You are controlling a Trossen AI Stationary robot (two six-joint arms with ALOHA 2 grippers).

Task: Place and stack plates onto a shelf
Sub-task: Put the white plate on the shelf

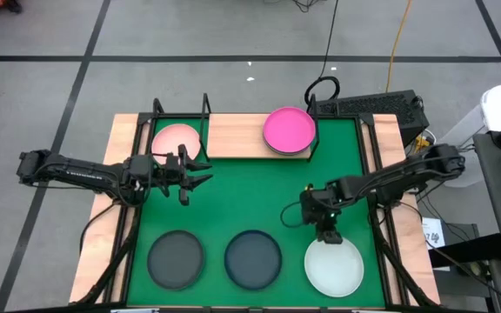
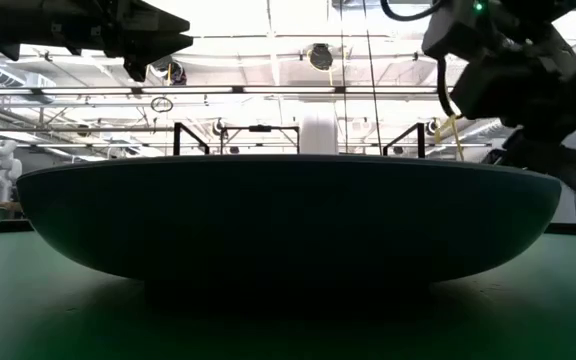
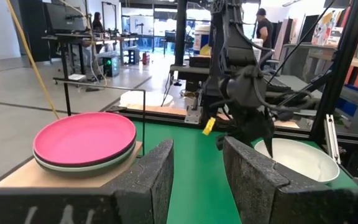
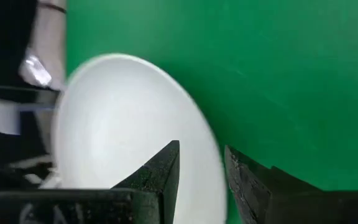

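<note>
One plate pile sits on the shelf (image 1: 233, 136): hot pink (image 1: 288, 129).

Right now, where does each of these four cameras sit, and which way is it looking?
High: overhead, straight down on the green table; both arms show.
Low: at tabletop height, behind a dark grey round plate; arms hang above.
Left wrist: past the left gripper toward the hot pink round plate on the light-wood shelf.
Right wrist: past the right gripper, down on the white round plate.
Both wrist views share that white plate.

Dark plate (image 2: 288, 225) hiding shelf (image 2: 298, 152) behind
</note>
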